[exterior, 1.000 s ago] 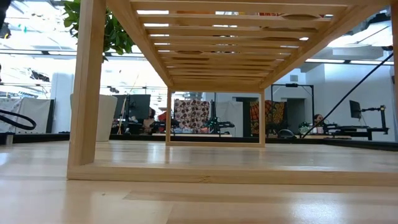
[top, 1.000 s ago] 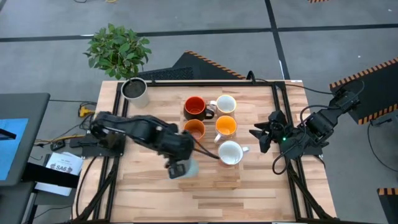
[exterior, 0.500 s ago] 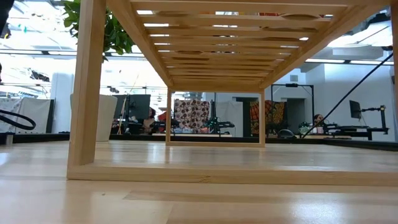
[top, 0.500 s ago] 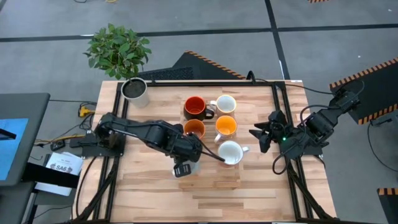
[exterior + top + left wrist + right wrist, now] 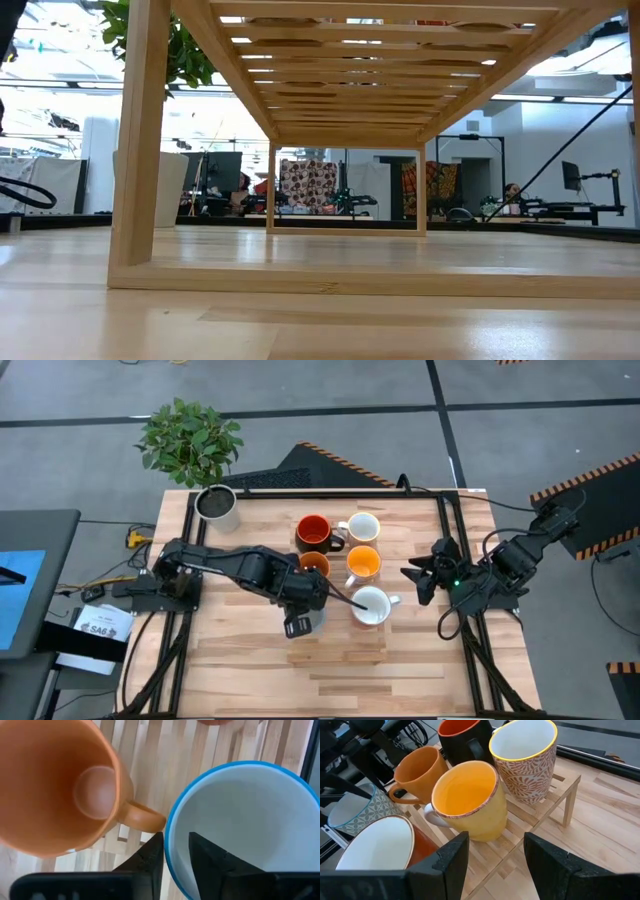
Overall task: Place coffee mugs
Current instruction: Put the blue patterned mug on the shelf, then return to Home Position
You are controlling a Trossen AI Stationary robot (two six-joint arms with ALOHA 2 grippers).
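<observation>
Five mugs stand on a slatted wooden rack [image 5: 340, 645] at mid table: a dark one with red inside [image 5: 313, 532], a white patterned one [image 5: 362, 527], an orange one [image 5: 313, 565], a yellow-orange one [image 5: 362, 562] and a white one [image 5: 370, 605]. A sixth mug with a blue rim [image 5: 240, 820], pale inside, is in my left gripper [image 5: 303, 618], close beside the orange mug [image 5: 55, 785] and its handle. My right gripper [image 5: 418, 578] waits open near the table's right edge, facing the mugs [image 5: 467, 800]. My left gripper [image 5: 172, 842] is starting to open at the blue-rimmed mug's rim [image 5: 169, 837], on the side next to the orange mug's handle. One finger [image 5: 210, 860] is inside the mug and the other [image 5: 147, 860] outside, coming from above. The mug stays upright; whether its base rests on the rack I cannot tell.
A pale pot of dark soil [image 5: 216, 506] stands at the far left corner, with a leafy plant [image 5: 190, 440] beyond the table edge. Bare wood lies along the near edge [image 5: 330, 680]. The low view looks under the rack [image 5: 340, 60] into the room behind.
My left gripper has carried the blue-rimmed mug toward the table's right and a little toward the far edge, from the rack's near left side up close to the orange mug. It has started to open. The right arm has kept still.
</observation>
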